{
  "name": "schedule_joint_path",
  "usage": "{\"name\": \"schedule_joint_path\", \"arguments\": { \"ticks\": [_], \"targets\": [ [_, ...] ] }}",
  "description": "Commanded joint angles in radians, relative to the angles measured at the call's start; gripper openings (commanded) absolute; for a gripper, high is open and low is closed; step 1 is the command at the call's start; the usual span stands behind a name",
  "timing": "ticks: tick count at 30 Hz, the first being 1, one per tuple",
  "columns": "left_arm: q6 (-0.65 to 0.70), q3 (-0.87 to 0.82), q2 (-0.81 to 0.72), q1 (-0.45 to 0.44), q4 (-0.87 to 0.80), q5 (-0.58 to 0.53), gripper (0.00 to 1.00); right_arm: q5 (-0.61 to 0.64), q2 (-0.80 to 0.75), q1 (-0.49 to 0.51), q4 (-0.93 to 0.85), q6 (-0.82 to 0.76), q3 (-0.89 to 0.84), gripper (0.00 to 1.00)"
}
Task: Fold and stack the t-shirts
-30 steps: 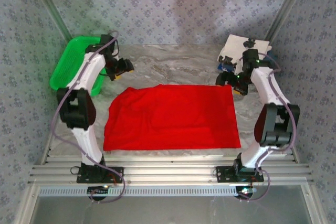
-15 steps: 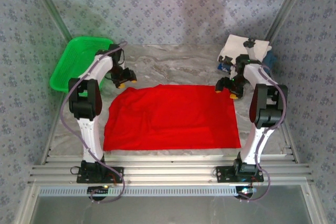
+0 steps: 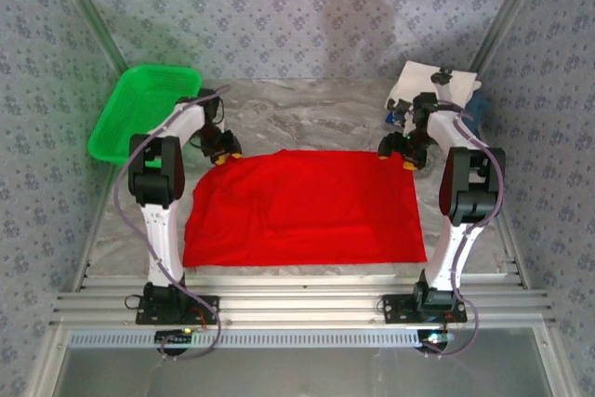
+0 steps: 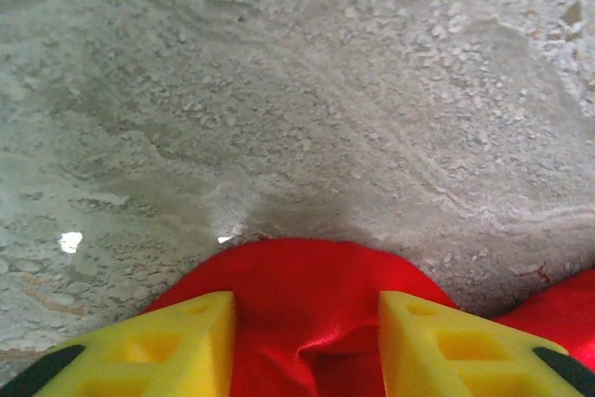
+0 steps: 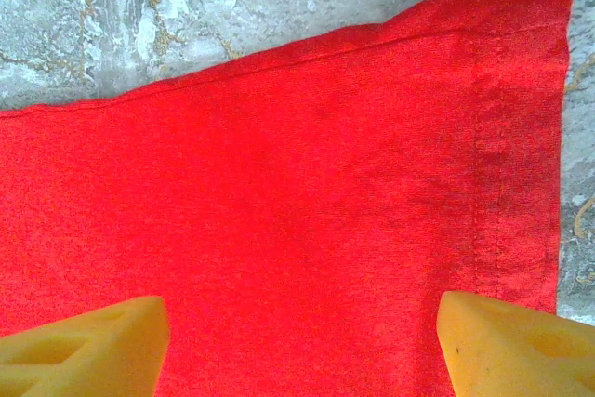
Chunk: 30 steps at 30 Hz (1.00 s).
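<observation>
Left gripper point(image 4: 307, 323), fingers apart, straddles a raised fold at the red tee's point(image 3: 307, 206) upper-left corner. Right gripper point(image 5: 302, 332), spread wide, sits over its flat upper-right hem corner. Beyond lies bare table point(image 3: 307, 113), with folded tees point(image 3: 429, 81) upper right and green basket point(image 3: 139, 109) upper left.

Nothing written can be read: no text, label, brand, number or sign. The red t-shirt point(image 3: 307, 206) shows only plain cloth between the fingers of the left gripper point(image 4: 307, 323) and below the right gripper point(image 5: 302, 332). On the folded tees point(image 3: 432, 81) just behind the right gripper, a dark mark is too small to make out.
</observation>
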Motion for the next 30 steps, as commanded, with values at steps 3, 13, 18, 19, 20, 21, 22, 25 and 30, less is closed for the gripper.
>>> {"name": "schedule_joint_path", "arguments": {
  "ticks": [3, 13, 18, 19, 20, 21, 22, 25, 30],
  "targets": [
    [0.038, -0.013, 0.016, -0.015, 0.001, 0.022, 0.21, -0.041, -0.041, 0.016, 0.037, 0.033, -0.028, 0.78],
    [0.025, -0.205, -0.288, -0.055, 0.123, -0.055, 0.02, -0.07, -0.148, 0.057, 0.077, 0.058, -0.087, 0.8],
    [0.017, -0.403, -0.473, -0.129, 0.193, -0.167, 0.02, -0.071, -0.191, 0.061, 0.091, 0.068, -0.128, 0.8],
    [0.011, -0.445, -0.511, -0.144, 0.204, -0.19, 0.03, -0.072, -0.199, 0.062, 0.097, 0.071, -0.14, 0.8],
    [0.002, -0.486, -0.547, -0.158, 0.215, -0.203, 0.03, -0.073, -0.206, 0.063, 0.102, 0.075, -0.151, 0.8],
    [-0.008, -0.523, -0.582, -0.17, 0.225, -0.208, 0.03, -0.073, -0.213, 0.064, 0.107, 0.078, -0.161, 0.8],
    [-0.02, -0.562, -0.617, -0.185, 0.237, -0.212, 0.03, -0.073, -0.22, 0.067, 0.112, 0.081, -0.173, 0.8],
    [-0.053, -0.658, -0.707, -0.244, 0.243, -0.218, 0.04, -0.075, -0.238, 0.072, 0.13, 0.092, -0.211, 0.8],
    [-0.177, -0.821, -0.789, -0.309, 0.226, -0.197, 0.04, -0.077, -0.255, 0.082, 0.146, 0.102, -0.252, 0.8]
  ]
}}
